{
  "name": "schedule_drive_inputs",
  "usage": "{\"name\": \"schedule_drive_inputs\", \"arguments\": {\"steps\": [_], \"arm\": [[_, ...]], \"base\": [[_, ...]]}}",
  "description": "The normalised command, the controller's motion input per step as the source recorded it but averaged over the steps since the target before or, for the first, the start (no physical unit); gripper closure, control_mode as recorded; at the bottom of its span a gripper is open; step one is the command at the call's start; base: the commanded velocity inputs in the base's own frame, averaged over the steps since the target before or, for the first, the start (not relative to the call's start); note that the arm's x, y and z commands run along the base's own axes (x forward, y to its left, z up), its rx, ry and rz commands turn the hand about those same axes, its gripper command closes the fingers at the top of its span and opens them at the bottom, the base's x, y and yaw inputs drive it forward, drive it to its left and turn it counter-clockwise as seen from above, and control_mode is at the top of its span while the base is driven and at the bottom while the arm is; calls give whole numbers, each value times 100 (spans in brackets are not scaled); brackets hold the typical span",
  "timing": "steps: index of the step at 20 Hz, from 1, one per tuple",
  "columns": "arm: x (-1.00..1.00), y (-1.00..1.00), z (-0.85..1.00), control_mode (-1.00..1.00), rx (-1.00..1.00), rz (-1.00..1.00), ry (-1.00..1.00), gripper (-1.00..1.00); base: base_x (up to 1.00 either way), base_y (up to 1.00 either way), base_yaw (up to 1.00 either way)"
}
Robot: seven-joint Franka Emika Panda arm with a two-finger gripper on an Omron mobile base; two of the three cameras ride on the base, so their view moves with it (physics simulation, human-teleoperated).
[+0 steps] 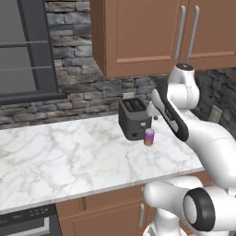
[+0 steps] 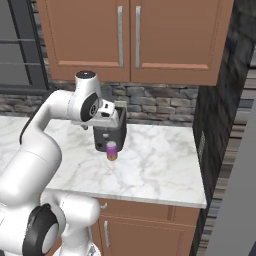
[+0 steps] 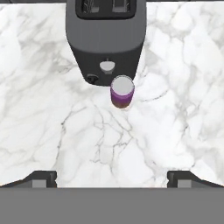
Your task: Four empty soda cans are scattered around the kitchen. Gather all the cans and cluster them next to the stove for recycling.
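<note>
Can: our purple can (image 3: 122, 92) stands upright on the marble counter (image 3: 52, 131), just in front of the toaster (image 3: 106, 39).
Gripper: our gripper (image 3: 112, 178) hangs above, fingers spread wide, empty.
Risk: we may clip the toaster or topple the can descending.

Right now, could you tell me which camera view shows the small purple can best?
The hand view: the small purple can sits unobstructed, top and side visible, before the dark toaster. Both base views show it smaller.
</note>
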Motion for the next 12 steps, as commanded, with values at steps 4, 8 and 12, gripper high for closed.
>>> {"name": "schedule_drive_inputs", "arguments": {"steps": [4,8,12], "arm": [[19,-3,-30,-100,0,0,0,-100],[18,0,-31,-100,0,0,0,-100],[18,0,-30,-100,0,0,0,-100]], "base": [[0,0,0],[0,0,0],[0,0,0]]}}
